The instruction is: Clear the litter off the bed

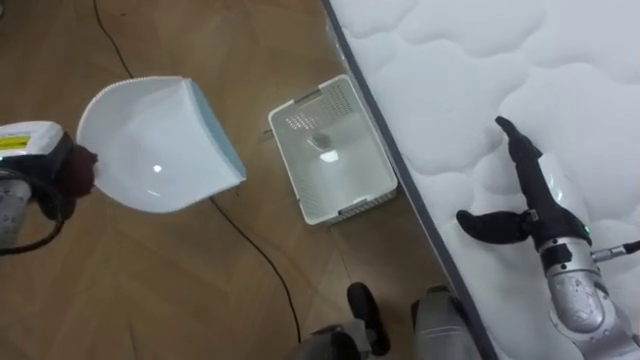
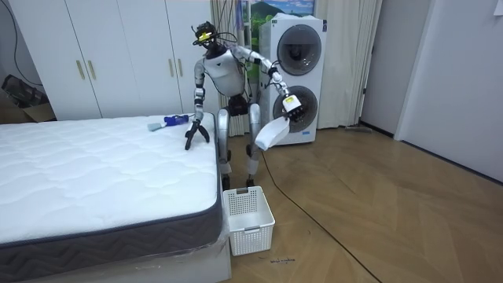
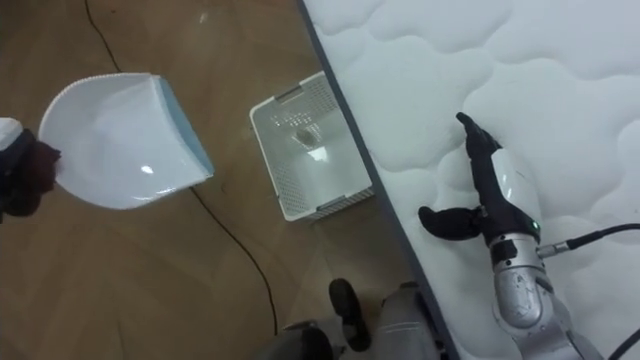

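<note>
Room view showing robot standing at bed [image 2: 94, 169] corner, brush [image 2: 169, 121] lying on mattress. Mattress looking clean; small scraps sitting in basket [image 1: 352, 207] on floor beside bed. Left robot hand [image 1: 70, 168] gripping dustpan [image 1: 150, 145], holding it out over floor, pan looking empty; stowing tools probably remaining. Right robot hand [image 1: 527, 195] resting on mattress edge, fingers straight, thumb splayed.

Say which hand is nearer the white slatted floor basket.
Right. The right hand is open over the white quilted mattress beside the basket; the left hand, gripping a white plastic dustpan, is farther off.
</note>
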Robot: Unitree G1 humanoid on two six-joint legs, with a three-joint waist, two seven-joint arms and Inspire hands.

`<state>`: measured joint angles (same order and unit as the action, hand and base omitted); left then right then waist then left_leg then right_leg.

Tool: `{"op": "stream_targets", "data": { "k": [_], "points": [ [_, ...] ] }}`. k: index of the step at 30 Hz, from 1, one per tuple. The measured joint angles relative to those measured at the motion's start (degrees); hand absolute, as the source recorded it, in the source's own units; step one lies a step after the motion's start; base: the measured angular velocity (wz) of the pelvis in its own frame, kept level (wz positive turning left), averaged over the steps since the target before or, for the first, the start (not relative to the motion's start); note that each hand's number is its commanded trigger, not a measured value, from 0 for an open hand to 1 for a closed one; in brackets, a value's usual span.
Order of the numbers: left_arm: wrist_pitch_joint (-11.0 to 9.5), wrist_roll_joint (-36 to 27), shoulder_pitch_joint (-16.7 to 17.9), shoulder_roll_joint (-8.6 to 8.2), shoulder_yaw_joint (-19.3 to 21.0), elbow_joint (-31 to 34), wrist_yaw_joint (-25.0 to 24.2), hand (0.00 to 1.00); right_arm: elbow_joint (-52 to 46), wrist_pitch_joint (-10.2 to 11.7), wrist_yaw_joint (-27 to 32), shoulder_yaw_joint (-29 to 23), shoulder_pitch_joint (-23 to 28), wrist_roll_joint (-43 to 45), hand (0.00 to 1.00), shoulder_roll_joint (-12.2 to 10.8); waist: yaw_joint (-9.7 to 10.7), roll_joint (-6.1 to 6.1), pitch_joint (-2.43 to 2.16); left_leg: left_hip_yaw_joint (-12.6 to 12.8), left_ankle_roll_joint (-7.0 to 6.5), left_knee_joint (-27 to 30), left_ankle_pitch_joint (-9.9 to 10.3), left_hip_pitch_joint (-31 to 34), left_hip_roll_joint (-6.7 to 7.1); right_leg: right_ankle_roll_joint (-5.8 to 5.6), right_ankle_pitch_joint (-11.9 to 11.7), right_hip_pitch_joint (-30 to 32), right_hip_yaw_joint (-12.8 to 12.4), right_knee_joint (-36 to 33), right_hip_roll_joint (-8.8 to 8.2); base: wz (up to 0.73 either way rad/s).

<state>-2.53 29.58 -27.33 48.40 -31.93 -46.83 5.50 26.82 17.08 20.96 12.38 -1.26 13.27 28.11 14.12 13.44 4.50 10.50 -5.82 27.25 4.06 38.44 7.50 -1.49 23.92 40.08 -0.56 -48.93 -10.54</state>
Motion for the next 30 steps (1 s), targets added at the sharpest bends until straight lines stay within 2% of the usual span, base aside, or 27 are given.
{"op": "stream_targets", "data": {
  "k": [1, 3, 5, 6, 7, 8, 9, 12, 16, 19, 20, 21, 22, 23, 24, 25, 26, 27, 28, 29, 30],
  "points": [
    [-0.3, 0.1, 0.6, 0.0, 0.0, 0.8, 0.4, 1.0, 0.1, 0.1, 0.0, 0.1, 0.0, 0.0, 0.0, 0.0, -0.1, -0.36, -0.03, 0.5, -0.01, 0.6, 0.5, 0.0, -0.29, -0.04, 0.0, 0.0, -0.4, -0.1, 0.27, -0.39],
    [-2.2, 0.7, 1.8, -0.45, 0.1, 1.9, 1.7, 1.0, 1.7, 1.2, 0.0, 0.0, -0.3, -0.9, 0.0, 0.1, 0.3, -1.21, -0.2, 1.1, -0.15, 2.5, 2.1, -0.1, -1.16, -0.07, 0.0, -0.7, -1.0, 0.2, 0.91, -0.39],
    [-3.2, 1.2, 2.3, -0.88, 0.3, 3.1, 3.6, 1.0, 1.9, 1.2, 0.1, 0.0, 0.0, -2.0, 0.0, -0.3, -0.4, -2.17, -0.45, 2.1, -0.2, 3.7, 3.4, -0.7, -2.14, -0.32, -0.2, -1.2, -2.5, 0.7, 2.1, -0.49],
    [-4.2, 1.3, 3.3, -1.1, 0.6, 3.1, 5.2, 1.0, 2.4, 1.0, 0.2, 0.2, 0.0, -2.1, 0.0, -1.1, -1.1, -2.84, -0.79, 3.2, -0.18, 4.0, 4.2, -1.4, -3.09, -0.44, -0.5, -1.7, -3.8, 1.3, 3.08, -0.6],
    [-4.7, 1.4, 4.1, -1.28, 1.3, 3.1, 5.8, 1.0, 2.7, 1.1, 0.2, 0.3, 0.0, -2.2, 0.0, -1.4, -1.5, -3.12, -0.94, 3.9, -0.17, 4.1, 4.6, -1.8, -3.57, -0.39, -0.8, -2.0, -4.4, 1.7, 3.53, -0.9],
    [-5.4, 1.5, 6.4, -2.1, 3.5, 3.6, 7.0, 1.0, 4.5, 1.1, 0.4, 0.3, -0.9, -2.2, 0.0, -2.1, -2.4, -3.26, -1.02, 5.3, -0.03, 4.2, 5.4, -3.0, -4.92, -0.27, -1.7, -2.9, -5.7, 3.1, 4.78, -0.89],
    [-6.0, 1.4, 8.7, -2.9, 5.8, 4.2, 7.9, 1.0, 5.9, 0.9, 0.6, 0.2, -1.2, -2.9, 0.0, -2.4, -2.6, -3.33, -1.07, 5.2, 0.15, 4.2, 5.9, -4.0, -5.19, -0.28, -2.1, -3.9, -6.2, 3.9, 5.22, -0.8],
    [-7.2, 1.4, 10.3, -4.56, 7.1, 5.5, 8.1, 1.0, 7.4, -0.2, 1.7, -0.3, -0.7, -4.6, 0.0, -2.5, -2.9, -3.17, -1.18, 5.3, 0.28, 4.2, 7.1, -7.0, -5.71, -0.58, -2.4, -7.3, -7.0, 5.8, 5.97, -0.35],
    [-9.1, 1.4, 11.4, -5.01, 9.7, 10.6, 8.1, 1.0, 8.6, -0.7, 2.6, -3.2, -0.5, -6.8, 0.0, -3.5, -3.6, -2.84, -1.7, 5.9, 0.2, 3.2, 7.4, -9.7, -7.01, -0.85, -4.2, -10.6, -7.3, 9.6, 7.05, -0.25],
    [-10.1, 1.4, 14.1, -5.27, 13.6, 15.1, 8.1, 1.0, 8.2, -0.7, 2.9, -5.4, 0.9, -6.8, 0.0, -3.7, -5.2, -3.35, -2.15, 8.8, 0.28, 2.4, 8.4, -12.8, -8.52, -0.99, -5.9, -12.2, -6.7, 11.7, 7.16, -0.76],
    [-10.3, 1.4, 15.3, -5.38, 14.8, 16.5, 8.3, 1.0, 8.2, -0.8, 3.0, -5.9, 1.6, -6.8, 0.0, -3.7, -6.8, -3.92, -2.45, 12.0, 0.38, 1.8, 9.0, -14.9, -9.76, -0.42, -7.1, -12.4, -4.5, 12.3, 6.68, -1.38],
    [-10.4, 1.8, 17.8, -5.83, 17.0, 18.5, 8.9, 1.0, 7.7, -0.8, 3.1, -6.1, 2.2, -7.0, 0.0, -3.7, -8.1, -4.53, -2.74, 14.9, 0.72, 1.4, 9.9, -17.1, -10.74, 0.4, -8.0, -12.5, -1.3, 12.6, 6.27, -1.47],
    [-10.4, 2.3, 18.8, -6.7, 18.3, 19.4, 9.2, 1.0, 7.4, -0.8, 3.2, -6.5, 2.6, -7.1, 0.0, -3.7, -8.4, -4.65, -2.77, 15.9, 0.82, 1.3, 10.3, -18.2, -10.95, 0.68, -8.2, -12.9, -0.2, 12.7, 5.88, -1.3],
    [-10.4, 2.7, 20.0, -9.34, 20.3, 20.8, 9.9, 1.0, 6.8, -0.9, 3.5, -7.2, 3.6, -7.5, 0.0, -3.7, -8.6, -4.92, -2.89, 17.9, 0.78, 0.6, 10.8, -20.5, -11.02, 0.75, -8.4, -13.9, -0.1, 12.8, 5.42, -1.14],
    [-10.5, 2.6, 21.2, -12.06, 21.8, 22.3, 10.6, 1.0, 6.6, -1.0, 3.6, -7.4, 3.9, -8.9, 0.0, -4.0, -9.4, -5.67, -3.12, 20.9, 0.73, -0.5, 11.2, -22.6, -11.16, 0.99, -9.0, -14.2, 0.5, 13.0, 5.02, -1.16],
    [-10.7, 2.6, 21.8, -13.04, 22.4, 23.4, 10.9, 1.0, 6.2, -1.0, 3.6, -7.4, 3.9, -9.8, 0.0, -4.3, -9.9, -5.77, -3.22, 22.6, 0.76, -0.6, 11.5, -23.4, -11.62, 1.46, -9.6, -14.2, 2.5, 13.4, 4.6, -1.44],
    [-11.6, 2.6, 22.8, -14.24, 22.9, 24.7, 11.4, 1.0, 5.5, -0.9, 3.7, -7.3, 3.8, -11.0, 0.0, -5.4, -10.8, -6.26, -3.4, 25.4, 0.97, -0.9, 12.3, -24.4, -12.82, 2.79, -11.1, -14.4, 7.8, 14.6, 3.43, -1.42],
    [-12.4, 2.7, 23.0, -14.47, 22.9, 25.6, 11.4, 1.0, 5.3, -0.9, 3.9, -7.3, 3.9, -11.1, 0.0, -7.2, -11.0, -6.86, -3.65, 27.7, 1.11, -1.2, 12.5, -25.2, -14.08, 3.95, -12.7, -15.4, 12.6, 16.8, 3.02, -1.36],
    [-12.6, 2.7, 23.2, -14.52, 22.9, 25.9, 11.4, 1.0, 5.1, -1.0, 3.9, -7.3, 4.2, -11.1, 0.0, -8.1, -11.2, -7.27, -3.86, 29.4, 1.11, -1.6, 12.5, -25.8, -14.87, 4.46, -13.6, -16.0, 14.9, 18.2, 3.14, -1.32],
    [-12.5, 2.6, 23.8, -14.78, 23.2, 26.3, 11.5, 1.0, 4.1, -0.9, 3.8, -7.0, 4.7, -11.0, 0.0, -9.3, -12.3, -7.97, -4.08, 33.4, 1.24, -2.5, 12.6, -27.2, -16.48, 4.87, -14.3, -17.9, 20.1, 18.5, 2.91, -1.55],
    [-12.3, 2.5, 25.5, -15.93, 24.4, 26.4, 11.5, 1.0, 3.4, -0.9, 3.9, -6.9, 4.7, -10.6, 0.0, -9.9, -13.0, -8.28, -4.18, 37.6, 1.62, -3.9, 12.6, -29.8, -17.2, 3.87, -13.2, -20.2, 23.3, 15.6, 2.1, -1.64]
  ]
}}
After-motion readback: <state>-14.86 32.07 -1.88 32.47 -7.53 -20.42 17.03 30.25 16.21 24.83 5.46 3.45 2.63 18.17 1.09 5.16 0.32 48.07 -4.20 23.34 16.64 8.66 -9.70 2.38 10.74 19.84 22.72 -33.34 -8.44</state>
